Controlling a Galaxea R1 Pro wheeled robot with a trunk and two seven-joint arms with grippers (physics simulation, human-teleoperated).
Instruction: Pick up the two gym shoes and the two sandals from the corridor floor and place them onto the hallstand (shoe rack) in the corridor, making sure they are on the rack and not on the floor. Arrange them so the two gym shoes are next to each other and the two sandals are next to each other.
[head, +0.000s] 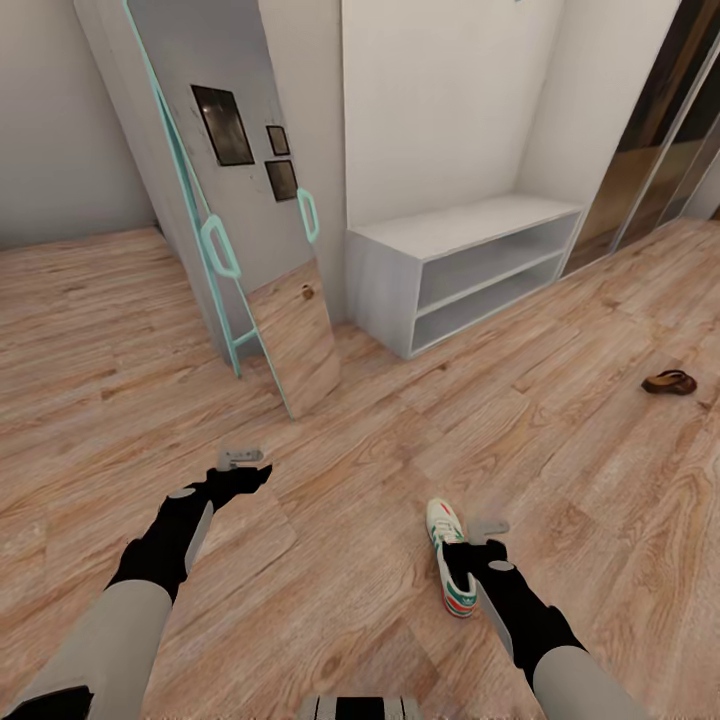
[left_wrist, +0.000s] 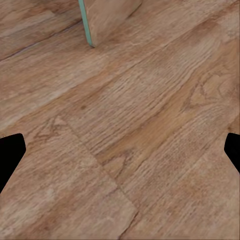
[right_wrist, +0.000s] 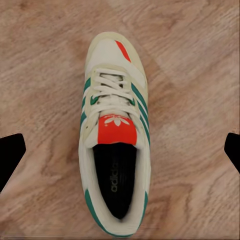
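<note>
One gym shoe (head: 449, 560) lay upright on the corridor floor (head: 560, 440), toe pointing away from the robot, its heel half hidden in the head view by the right gripper (head: 487, 527), which hung directly above it. Seen from the right wrist, the white sneaker (right_wrist: 114, 135) with green stripes and red-orange tongue sat between the two dark fingertips (right_wrist: 11, 155), which stood spread wide and clear of the shoe on both sides. One dark brown sandal (head: 669, 382) rested on the planks well apart from the shoe, toward the right edge of the head view and beyond the right end of the hallstand (head: 470, 265), whose flat top and two open shelves carried nothing. The left gripper (head: 240, 459) hovered over bare planks near the foot of a leaning mirror (head: 250, 200) with a teal frame, its fingers (left_wrist: 10, 155) likewise parted and grasping nothing.
</note>
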